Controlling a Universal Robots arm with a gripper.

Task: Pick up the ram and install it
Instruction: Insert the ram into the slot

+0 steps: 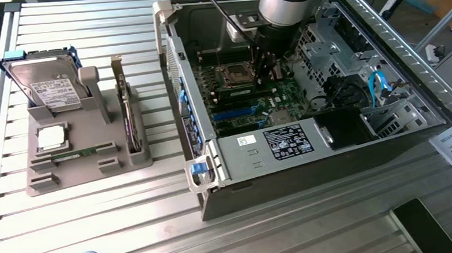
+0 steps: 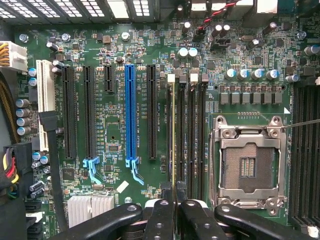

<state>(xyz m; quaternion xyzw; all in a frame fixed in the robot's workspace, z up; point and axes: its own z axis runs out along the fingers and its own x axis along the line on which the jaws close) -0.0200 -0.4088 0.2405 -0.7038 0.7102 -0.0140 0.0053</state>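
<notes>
On ribbed aluminium table (image 1: 84, 226): open grey steel computer case (image 1: 247, 157). Well apart, toward the exterior view's left: grey moulded parts fixture (image 1: 89, 165) with silver hard drive (image 1: 49, 83) standing in it. Inside case: light-blue data cable (image 1: 375, 87), empty metal-framed processor socket (image 2: 248, 167), long blue expansion slot (image 2: 130, 115), white expansion slot (image 2: 46, 100), finned aluminium heatsink (image 2: 90, 207).

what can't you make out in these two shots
- Wrist view: the ram in the claw shows edge-on, so its chips, and whether it touches a slot, are unclear.
- Wrist view: most of the claw is cut off by the picture's edge.
- Exterior view: the arm hides the slots under it.
- Exterior view: the print on the label is too small to read.
</notes>
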